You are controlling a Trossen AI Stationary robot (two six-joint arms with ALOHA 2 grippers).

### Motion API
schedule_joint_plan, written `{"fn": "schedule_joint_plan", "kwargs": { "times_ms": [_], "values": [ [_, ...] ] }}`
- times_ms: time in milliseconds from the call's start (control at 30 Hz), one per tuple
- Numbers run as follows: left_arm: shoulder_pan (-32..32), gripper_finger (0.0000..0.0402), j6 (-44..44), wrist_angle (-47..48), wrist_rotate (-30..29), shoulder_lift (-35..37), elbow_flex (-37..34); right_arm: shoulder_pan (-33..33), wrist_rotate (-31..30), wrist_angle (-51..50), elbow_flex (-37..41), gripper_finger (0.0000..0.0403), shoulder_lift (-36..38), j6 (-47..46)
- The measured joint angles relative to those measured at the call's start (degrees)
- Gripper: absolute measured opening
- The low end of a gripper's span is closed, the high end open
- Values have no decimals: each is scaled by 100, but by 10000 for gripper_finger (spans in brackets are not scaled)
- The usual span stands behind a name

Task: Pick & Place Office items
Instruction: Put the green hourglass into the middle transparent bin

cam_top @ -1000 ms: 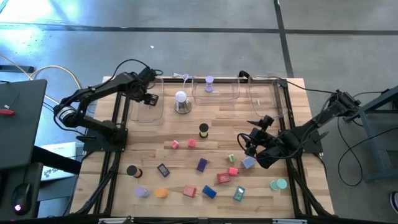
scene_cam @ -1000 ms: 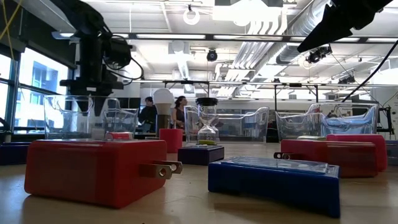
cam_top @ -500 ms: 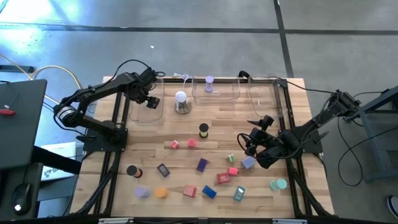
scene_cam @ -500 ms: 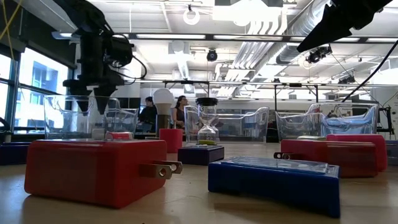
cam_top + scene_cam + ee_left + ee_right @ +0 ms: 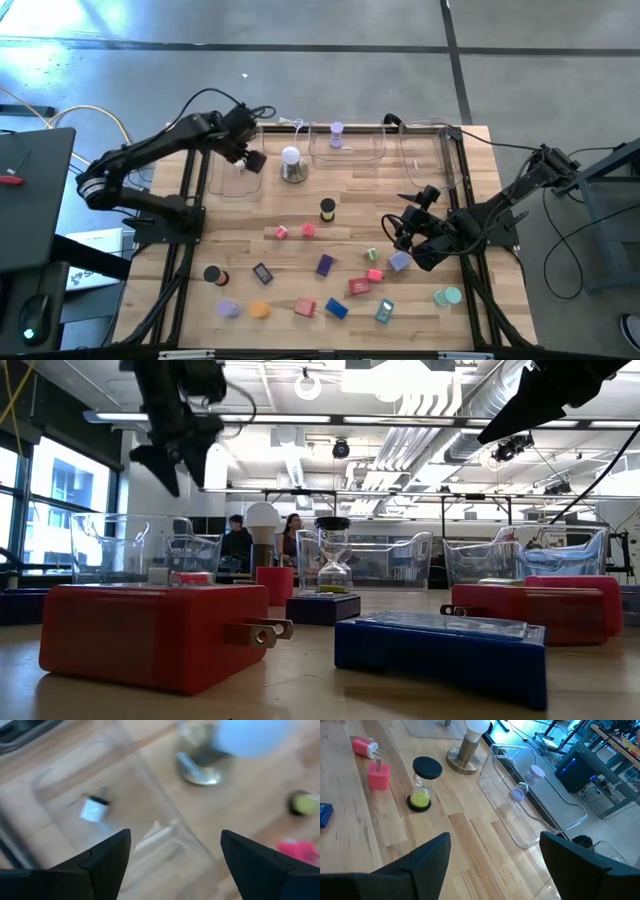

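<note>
Progress is early: one small white item (image 5: 93,809) lies in the left clear tray (image 5: 222,182) beneath the empty, wide-open left pincer (image 5: 250,157), a lilac-capped hourglass (image 5: 337,133) occupies the middle tray (image 5: 372,157), while most office items (image 5: 325,265) remain scattered on the counter (image 5: 350,215) near the open, empty right pincer (image 5: 397,228).

Three clear plastic trays line the wooden table (image 5: 300,215) at twelve o'clock: left tray (image 5: 222,175), middle tray (image 5: 365,152), right tray (image 5: 422,160). A white dome lamp on a metal base (image 5: 291,164) stands between the left and middle trays.
</note>
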State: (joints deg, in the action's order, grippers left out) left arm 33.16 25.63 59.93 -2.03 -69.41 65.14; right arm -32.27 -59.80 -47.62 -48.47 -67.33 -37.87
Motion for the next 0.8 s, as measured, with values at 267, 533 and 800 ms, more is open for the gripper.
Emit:
{"fn": "schedule_joint_plan", "kwargs": {
  "times_ms": [267, 533, 800],
  "values": [
    [-1647, 301, 269, 12, -124, 277, -2, 2, -25, 97, 0, 295, 0, 9],
    [-2751, 301, 156, -708, -229, 201, -11, 2, -66, 224, 2, 295, 0, 98],
    [-2981, 301, 117, -2199, -424, 201, -11, 2, -165, 421, 2, 295, 0, 363]
  ]
}}
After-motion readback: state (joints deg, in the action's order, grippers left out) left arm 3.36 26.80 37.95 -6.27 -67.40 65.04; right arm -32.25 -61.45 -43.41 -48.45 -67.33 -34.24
